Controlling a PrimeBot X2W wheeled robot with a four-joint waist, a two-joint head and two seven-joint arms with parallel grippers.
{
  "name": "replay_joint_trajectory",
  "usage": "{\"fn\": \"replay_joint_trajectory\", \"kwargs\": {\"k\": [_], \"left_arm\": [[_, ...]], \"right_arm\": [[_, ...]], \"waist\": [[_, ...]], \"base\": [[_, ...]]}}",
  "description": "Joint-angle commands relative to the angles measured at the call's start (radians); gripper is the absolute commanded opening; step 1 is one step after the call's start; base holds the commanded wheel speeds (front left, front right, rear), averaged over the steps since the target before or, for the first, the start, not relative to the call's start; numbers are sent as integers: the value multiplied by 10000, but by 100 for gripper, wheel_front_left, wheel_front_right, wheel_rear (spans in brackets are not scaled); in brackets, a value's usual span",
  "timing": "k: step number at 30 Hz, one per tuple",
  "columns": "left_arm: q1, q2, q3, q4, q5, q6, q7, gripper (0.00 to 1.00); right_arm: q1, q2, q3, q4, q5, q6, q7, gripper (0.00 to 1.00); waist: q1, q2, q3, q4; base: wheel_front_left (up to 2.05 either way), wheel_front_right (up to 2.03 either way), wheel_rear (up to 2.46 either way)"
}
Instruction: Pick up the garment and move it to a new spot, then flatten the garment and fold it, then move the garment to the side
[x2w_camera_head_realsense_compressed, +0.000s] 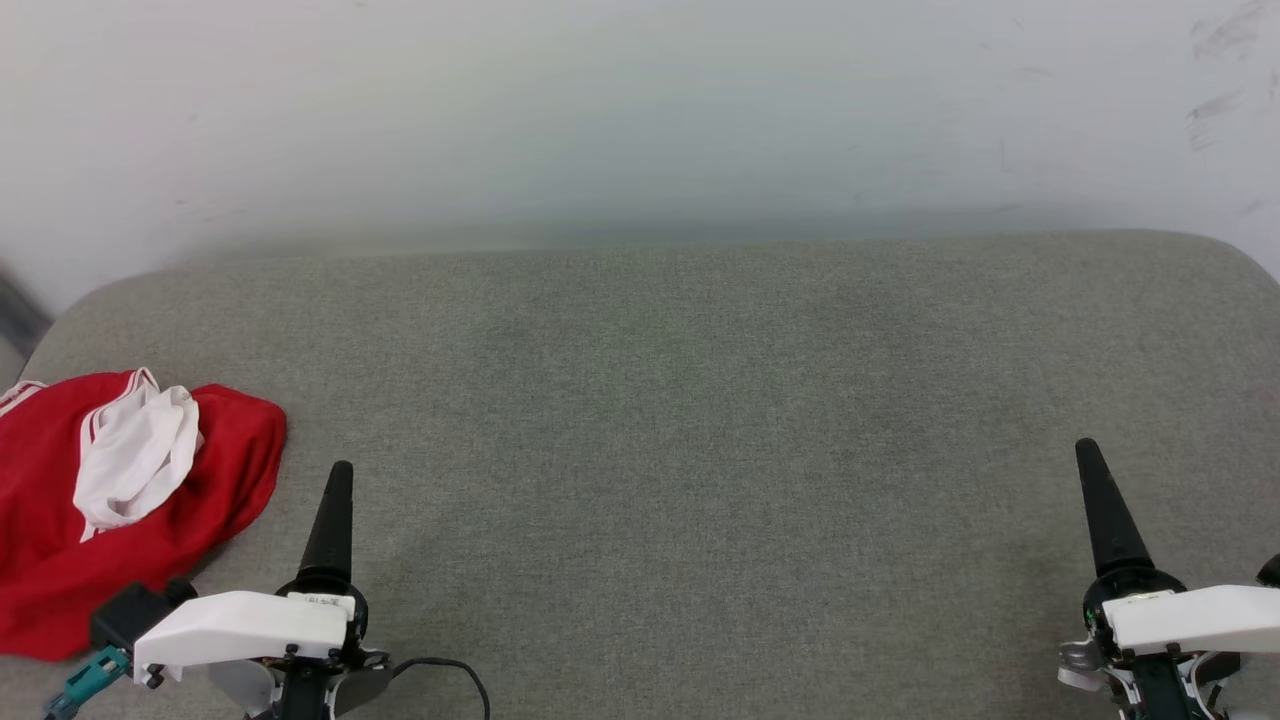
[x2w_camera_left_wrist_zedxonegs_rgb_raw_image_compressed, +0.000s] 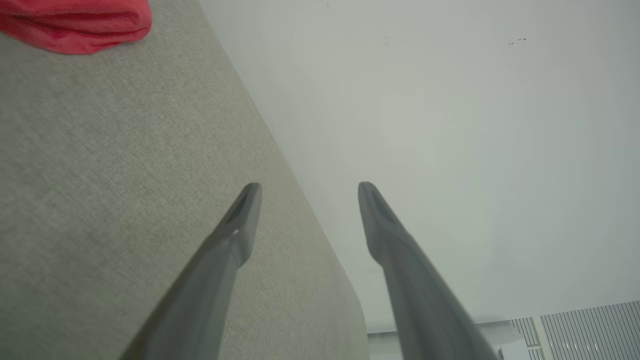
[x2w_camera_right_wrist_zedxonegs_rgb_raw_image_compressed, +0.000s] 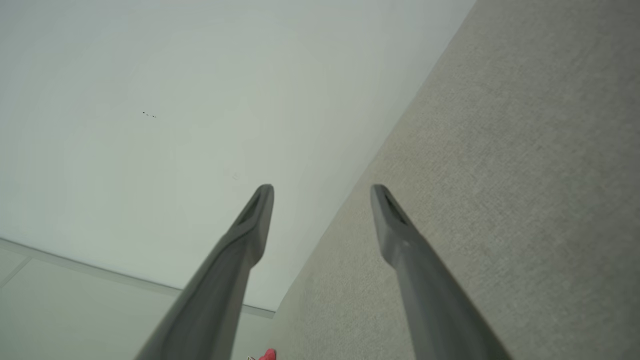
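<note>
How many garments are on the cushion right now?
1: the red-and-white jersey, crumpled at the grey cushion's left edge beside the left claw; part runs off frame.

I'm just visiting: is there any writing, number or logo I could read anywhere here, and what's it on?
Nothing here can be read.
Jersey: crumpled, no letters or number showing.
Small label on the left arm's white cover: too small to read.
Wall: only scuffs, no writing.

Grey fabric cushion (x2w_camera_head_realsense_compressed: 700, 400), crumpled red garment (x2w_camera_head_realsense_compressed: 60, 570) at left
</note>
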Motion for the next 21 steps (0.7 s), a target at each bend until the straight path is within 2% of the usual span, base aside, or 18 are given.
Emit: {"fn": "replay_joint_trajectory", "kwargs": {"k": [1,11,21], "left_arm": [[-71,20,-70,-260,439,108,-103,100],[97,23,-488,-468,2611,706,-485,100],[240,26,-749,-551,4216,1069,-829,100]], "right_arm": [[-24,-2,52,-296,-476,0,-95,100],[225,0,486,-769,-2826,0,-483,100],[443,2,666,-862,-4603,0,-829,100]], "waist": [[1,0,1,1],[1,0,4,3],[1,0,8,14]], "base": [[0,0,0],[0,0,0],[0,0,0]]}}
